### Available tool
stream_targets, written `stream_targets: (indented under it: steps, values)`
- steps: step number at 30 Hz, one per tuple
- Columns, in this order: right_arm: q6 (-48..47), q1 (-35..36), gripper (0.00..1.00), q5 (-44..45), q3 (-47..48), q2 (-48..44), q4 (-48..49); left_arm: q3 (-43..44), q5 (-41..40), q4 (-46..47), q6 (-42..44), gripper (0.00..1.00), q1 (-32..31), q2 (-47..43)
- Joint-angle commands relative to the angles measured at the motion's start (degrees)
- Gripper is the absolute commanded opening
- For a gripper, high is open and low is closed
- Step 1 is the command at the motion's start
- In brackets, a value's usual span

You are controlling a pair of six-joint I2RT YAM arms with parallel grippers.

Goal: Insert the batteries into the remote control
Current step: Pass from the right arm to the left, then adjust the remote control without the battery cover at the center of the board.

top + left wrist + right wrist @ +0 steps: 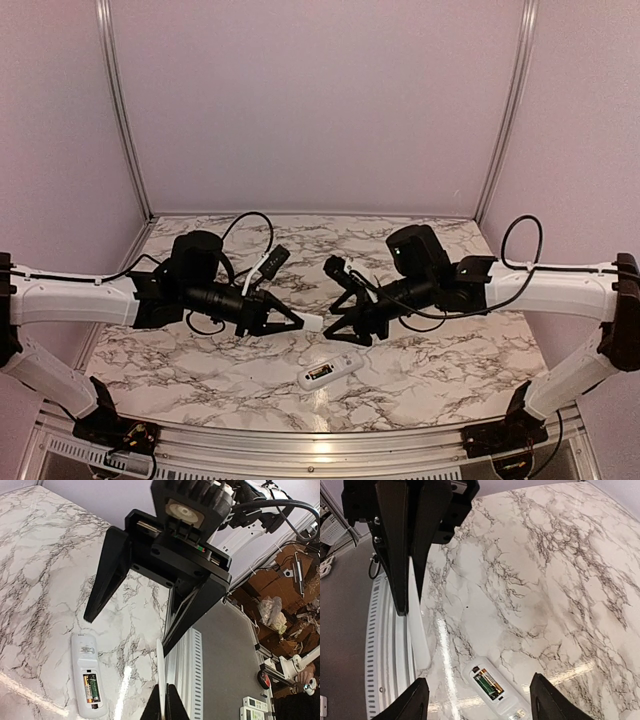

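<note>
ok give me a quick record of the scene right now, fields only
left gripper: shut on thin white plate, likely the battery cover, held above the table
right gripper: open, facing the left one, holding nothing
remote control: flat on marble table, back up, compartment uncovered
battery: green and gold cell seated in the compartment; cannot tell if there is a second cell
cover step: not yet done
</note>
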Motion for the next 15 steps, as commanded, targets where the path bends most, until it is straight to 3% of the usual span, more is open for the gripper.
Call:
stream_targets:
  steps: [1, 8, 15]
  values:
    - [-2.01, -0.27, 0.70, 17.78, -1.54, -0.93, -1.35, -3.53, -4.52, 1.14, -4.80, 0.00, 3.38, -3.10]
    - [-8.54, 5.54, 0.91, 24.76, -3.56, 2.04, -2.09, -8.65, -15.73, 0.03, -11.54, 0.00, 10.94, -10.39]
    - [-12.94, 10.65, 0.94, 31.43, -2.55, 8.35, -3.19, -11.43, -17.06, -0.34, -16.78, 0.00, 15.63, -13.85]
